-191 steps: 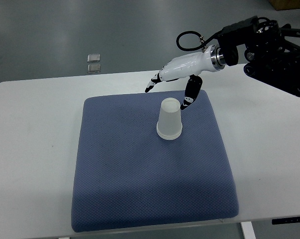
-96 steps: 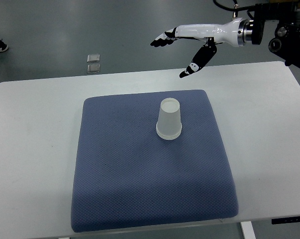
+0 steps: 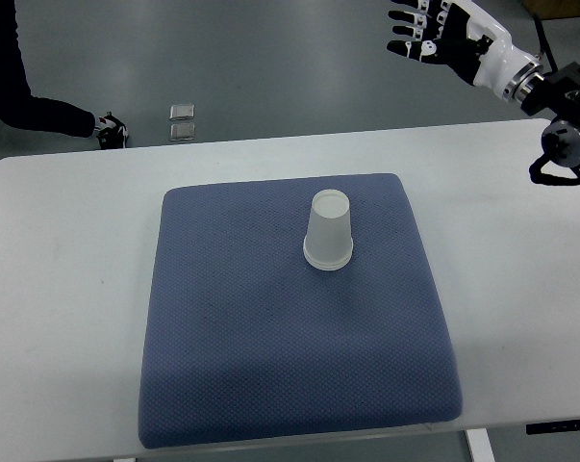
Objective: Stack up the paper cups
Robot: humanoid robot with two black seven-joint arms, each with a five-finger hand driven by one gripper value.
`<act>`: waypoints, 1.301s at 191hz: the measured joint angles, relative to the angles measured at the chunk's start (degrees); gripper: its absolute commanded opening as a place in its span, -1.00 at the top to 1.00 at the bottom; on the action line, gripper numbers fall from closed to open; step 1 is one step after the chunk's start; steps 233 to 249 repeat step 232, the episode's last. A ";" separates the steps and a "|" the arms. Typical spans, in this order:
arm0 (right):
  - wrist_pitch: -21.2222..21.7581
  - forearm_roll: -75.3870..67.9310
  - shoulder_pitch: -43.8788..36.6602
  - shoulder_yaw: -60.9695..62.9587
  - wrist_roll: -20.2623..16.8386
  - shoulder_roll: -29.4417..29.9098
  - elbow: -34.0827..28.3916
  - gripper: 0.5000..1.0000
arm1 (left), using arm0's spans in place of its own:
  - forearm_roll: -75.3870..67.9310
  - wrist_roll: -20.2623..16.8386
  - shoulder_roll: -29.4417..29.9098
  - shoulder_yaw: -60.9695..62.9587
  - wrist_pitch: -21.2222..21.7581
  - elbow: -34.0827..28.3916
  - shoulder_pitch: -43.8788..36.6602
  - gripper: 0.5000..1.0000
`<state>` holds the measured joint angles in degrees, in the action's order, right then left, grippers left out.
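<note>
A white paper cup stack (image 3: 328, 231) stands upside down on the blue cushion (image 3: 270, 327), a little behind its middle. My right hand (image 3: 434, 34) is raised at the top right, well behind and to the right of the cups, fingers spread and holding nothing. The left arm does not show.
The cushion lies on a white table (image 3: 59, 289). A person's leg and shoe (image 3: 97, 125) show at the top left, on the floor beyond the table. Two small square floor plates (image 3: 182, 120) lie behind the table edge.
My right hand has lifted away from the cup stack, up and to the right, and turned palm outward. A person's leg has come into view at the top left.
</note>
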<state>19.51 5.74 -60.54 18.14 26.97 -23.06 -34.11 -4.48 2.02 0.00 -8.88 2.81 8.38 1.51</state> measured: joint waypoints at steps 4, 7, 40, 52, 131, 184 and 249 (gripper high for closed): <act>-0.25 -1.46 0.69 0.00 -0.03 0.02 0.19 -0.59 | 0.00 0.00 0.00 0.00 0.00 0.00 0.00 -1.00; -0.41 -2.50 1.26 0.00 -0.06 0.06 0.34 -0.59 | 0.00 0.00 0.00 0.00 0.00 0.00 0.00 -1.00; -0.98 -11.62 6.57 0.33 -1.16 1.32 1.57 -0.59 | 0.00 0.00 0.00 0.00 0.00 0.03 -0.01 -1.00; -1.01 -14.67 7.80 0.59 -1.52 1.77 1.64 -0.59 | 0.00 0.00 0.00 0.00 0.00 0.03 -0.01 -1.00; -2.36 -24.55 12.15 1.26 -3.05 4.48 1.87 -0.65 | 0.00 0.00 0.00 0.00 0.00 -0.01 -0.02 -1.00; -3.78 -23.34 12.21 1.37 -2.59 4.55 2.02 -0.65 | 0.00 0.00 0.00 0.00 0.00 -0.01 -0.01 -1.00; -3.76 -23.32 12.04 1.40 -2.37 4.51 2.02 -0.65 | 0.00 0.00 0.00 0.00 0.00 0.01 -0.01 -1.00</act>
